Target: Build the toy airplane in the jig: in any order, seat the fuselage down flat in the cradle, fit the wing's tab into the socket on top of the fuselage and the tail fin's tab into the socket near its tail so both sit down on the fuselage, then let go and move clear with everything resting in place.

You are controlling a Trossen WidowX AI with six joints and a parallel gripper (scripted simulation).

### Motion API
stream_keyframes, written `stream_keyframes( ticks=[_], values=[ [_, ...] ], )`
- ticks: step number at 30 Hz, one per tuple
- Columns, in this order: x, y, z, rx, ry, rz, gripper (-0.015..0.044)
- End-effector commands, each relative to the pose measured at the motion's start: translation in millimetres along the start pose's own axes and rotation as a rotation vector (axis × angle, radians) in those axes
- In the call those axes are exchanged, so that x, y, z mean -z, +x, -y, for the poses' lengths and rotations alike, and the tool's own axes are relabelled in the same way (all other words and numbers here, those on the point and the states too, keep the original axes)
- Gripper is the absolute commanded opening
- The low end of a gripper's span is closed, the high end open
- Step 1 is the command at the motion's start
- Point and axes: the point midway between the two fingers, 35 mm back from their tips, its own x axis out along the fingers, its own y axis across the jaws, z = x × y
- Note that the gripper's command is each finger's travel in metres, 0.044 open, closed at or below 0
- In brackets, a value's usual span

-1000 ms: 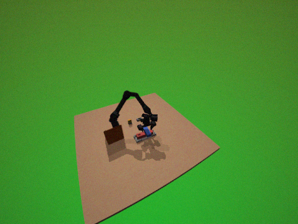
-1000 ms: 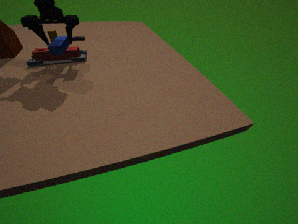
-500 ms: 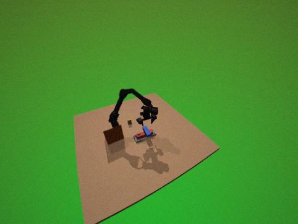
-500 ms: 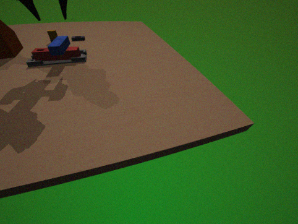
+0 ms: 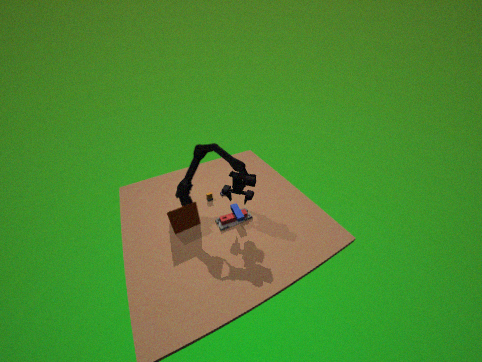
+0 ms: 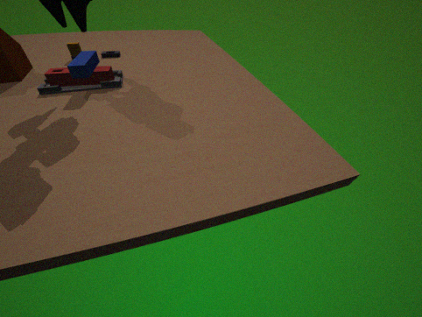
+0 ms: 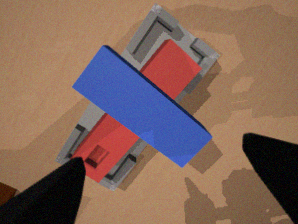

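The red fuselage point(image 5: 226, 218) point(image 6: 56, 78) point(image 7: 172, 70) lies in the grey cradle point(image 6: 47, 90) point(image 7: 91, 118) and looks flat. The blue wing point(image 5: 237, 212) point(image 6: 82, 66) point(image 7: 140, 105) rests across the fuselage's top and looks level; its tab is hidden underneath. The tail socket shows as an empty recess in the wrist view. The yellow tail fin point(image 5: 209, 196) point(image 6: 73, 47) stands on the table behind the cradle, partly hidden by the wing in the exterior view. My gripper point(image 5: 238, 201) point(image 6: 74, 29) point(image 7: 164, 152) is open and empty above the wing, touching nothing.
A brown block point(image 5: 184, 218) point(image 6: 13, 61) stands beside the cradle, near the arm's base. A small dark piece point(image 5: 223, 193) point(image 6: 110, 54) lies behind the cradle. The table point(image 5: 175, 310) point(image 6: 219, 153) ends at a dark front edge.
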Motion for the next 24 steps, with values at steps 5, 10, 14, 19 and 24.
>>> stream_keyframes(
  ticks=[5,10,14,19,24],
  values=[
    [-1.1,-1.3,0.7,0.0,0.738,-0.003,0.044],
    [-1.1,-1.3,0.7,0.0,0.738,-0.003,0.044],
    [-1.1,-1.3,0.7,0.0,0.738,-0.003,0.044],
    [-8.6,-3.4,-5.7,0.003,0.739,-0.004,0.044],
    [-56.7,-12.9,-58.4,0.018,0.741,-0.009,0.044]
  ],
)
